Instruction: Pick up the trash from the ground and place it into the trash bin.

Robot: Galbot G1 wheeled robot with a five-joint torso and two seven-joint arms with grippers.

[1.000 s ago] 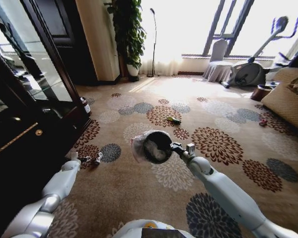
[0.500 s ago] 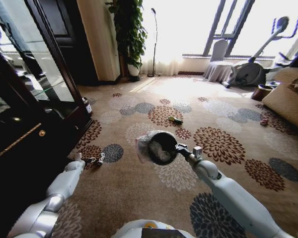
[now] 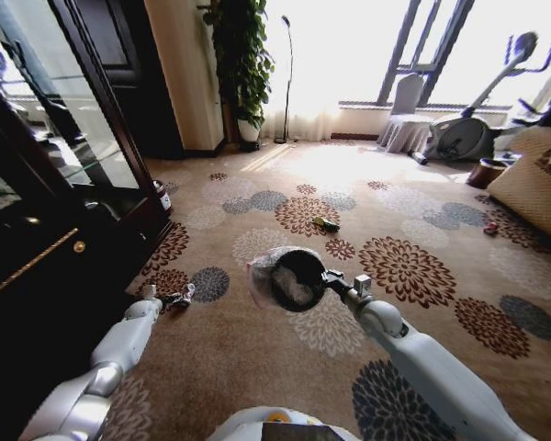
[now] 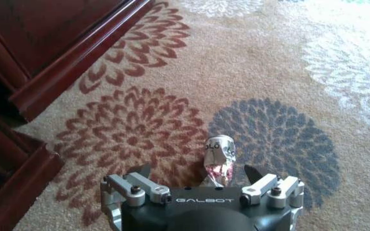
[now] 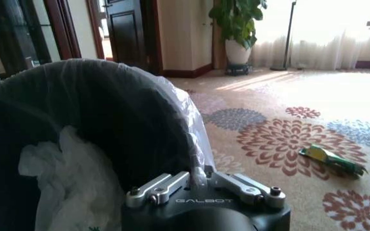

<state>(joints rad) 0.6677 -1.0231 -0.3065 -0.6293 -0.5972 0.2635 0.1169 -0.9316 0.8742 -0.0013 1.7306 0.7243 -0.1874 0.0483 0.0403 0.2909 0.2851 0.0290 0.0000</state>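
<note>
Compared with a second ago, we see the whole head view shifted slightly, so the camera has moved; the trash bin (image 3: 294,277) has also drifted a little to the right and down in the picture, and the left arm has moved a touch to the right. The right gripper (image 5: 201,185) is clenched on the bin's rim and plastic liner, holding the bin tilted above the carpet (image 3: 257,340) with its mouth toward the head camera. Crumpled white paper (image 5: 75,192) lies inside it.

The left gripper (image 4: 201,185) hangs low over the carpet beside the dark wooden cabinet (image 3: 46,239), its fingers (image 4: 137,185) spread apart with a crushed silvery wrapper piece (image 4: 218,161) standing between them; we cannot tell whether they touch it.

Farther ahead a green wrapper (image 3: 324,223) lies on a red flower pattern, well apart from both grippers. A red scrap (image 3: 489,229) lies far right near the woven cushion (image 3: 533,188). A potted plant (image 3: 243,64) stands by the curtains.
</note>
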